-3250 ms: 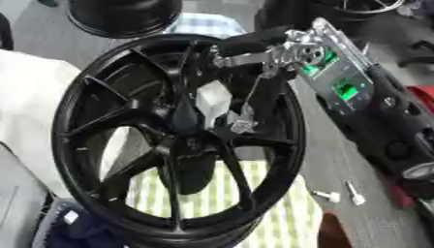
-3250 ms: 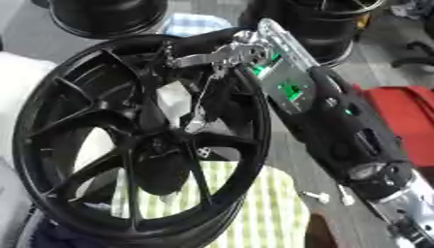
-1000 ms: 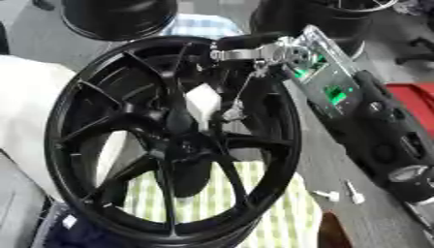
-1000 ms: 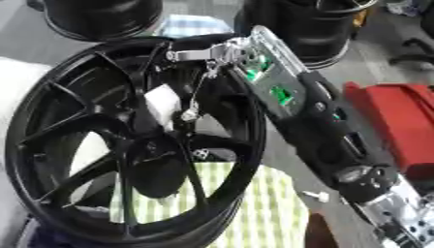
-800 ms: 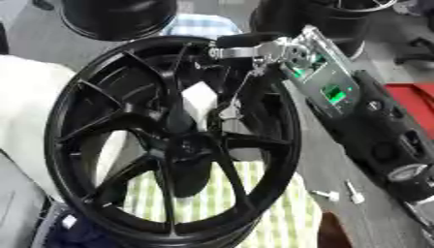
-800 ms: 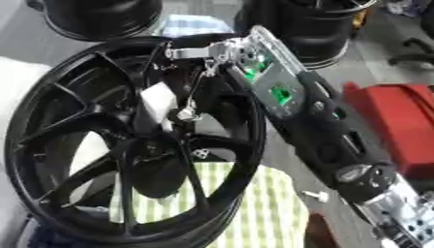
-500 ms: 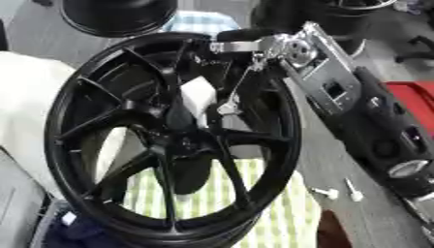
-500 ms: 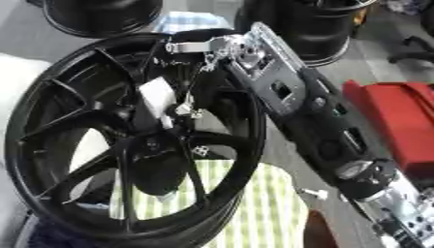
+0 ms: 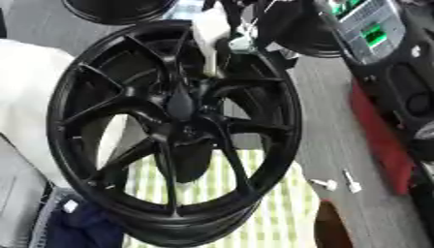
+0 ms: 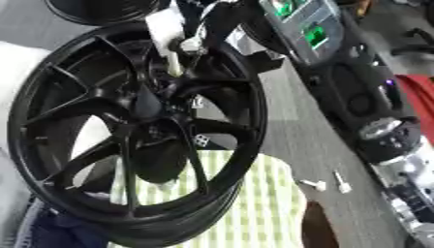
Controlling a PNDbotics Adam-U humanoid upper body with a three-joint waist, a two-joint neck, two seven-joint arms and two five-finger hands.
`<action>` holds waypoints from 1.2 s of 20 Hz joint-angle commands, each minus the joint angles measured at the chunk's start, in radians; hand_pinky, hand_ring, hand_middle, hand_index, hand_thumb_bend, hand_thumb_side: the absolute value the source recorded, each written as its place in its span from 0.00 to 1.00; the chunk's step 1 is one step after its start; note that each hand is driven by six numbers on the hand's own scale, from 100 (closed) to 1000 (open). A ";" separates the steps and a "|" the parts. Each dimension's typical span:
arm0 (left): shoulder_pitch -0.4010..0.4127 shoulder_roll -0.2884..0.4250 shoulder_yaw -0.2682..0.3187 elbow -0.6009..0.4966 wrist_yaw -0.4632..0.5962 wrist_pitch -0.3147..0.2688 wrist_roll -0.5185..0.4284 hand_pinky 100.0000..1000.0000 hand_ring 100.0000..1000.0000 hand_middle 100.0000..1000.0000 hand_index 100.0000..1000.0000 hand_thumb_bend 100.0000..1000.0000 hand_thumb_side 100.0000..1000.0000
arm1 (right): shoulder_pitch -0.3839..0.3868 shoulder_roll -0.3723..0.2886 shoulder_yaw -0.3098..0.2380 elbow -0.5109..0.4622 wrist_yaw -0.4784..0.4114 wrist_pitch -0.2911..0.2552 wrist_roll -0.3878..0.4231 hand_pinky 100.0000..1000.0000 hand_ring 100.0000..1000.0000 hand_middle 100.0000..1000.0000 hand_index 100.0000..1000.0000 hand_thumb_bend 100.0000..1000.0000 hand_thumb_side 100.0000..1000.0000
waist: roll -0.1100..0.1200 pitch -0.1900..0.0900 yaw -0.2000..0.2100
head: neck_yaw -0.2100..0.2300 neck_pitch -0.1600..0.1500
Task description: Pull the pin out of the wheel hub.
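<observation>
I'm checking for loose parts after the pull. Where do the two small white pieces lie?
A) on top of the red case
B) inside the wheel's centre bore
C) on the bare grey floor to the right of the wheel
C: the two small white pieces lie side by side on the grey floor, right of the black wheel and the striped cloth.

Glossy black metal wheel hub (image 9: 182,126), checked cloth (image 9: 254,203).

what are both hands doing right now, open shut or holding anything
Left hand: not in view.
Right hand: at the top of the black spoked wheel rim, blurred; cannot tell whether it is open or shut.
</observation>
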 commanded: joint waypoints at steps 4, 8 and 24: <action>-0.003 0.021 0.009 -0.008 0.001 -0.001 0.006 0.67 0.63 0.45 0.67 0.76 0.32 | -0.051 -0.141 -0.096 -0.027 -0.100 0.044 -0.083 0.59 0.46 0.25 0.38 0.21 0.00 | 0.005 -0.022 -0.008 | 0.008 0.000; -0.002 0.025 0.015 -0.011 0.002 -0.001 0.013 0.67 0.63 0.45 0.67 0.76 0.32 | 0.016 -0.325 -0.188 -0.067 -0.119 0.060 -0.195 0.59 0.46 0.26 0.39 0.22 0.00 | 0.003 -0.019 -0.021 | 0.031 -0.010; -0.008 0.024 0.039 -0.019 0.011 -0.003 0.035 0.67 0.63 0.45 0.67 0.76 0.32 | 0.855 -0.513 -0.589 -0.080 -0.062 0.096 -0.644 0.66 0.57 0.50 0.64 0.41 0.11 | 0.039 0.003 -0.051 | 0.042 -0.025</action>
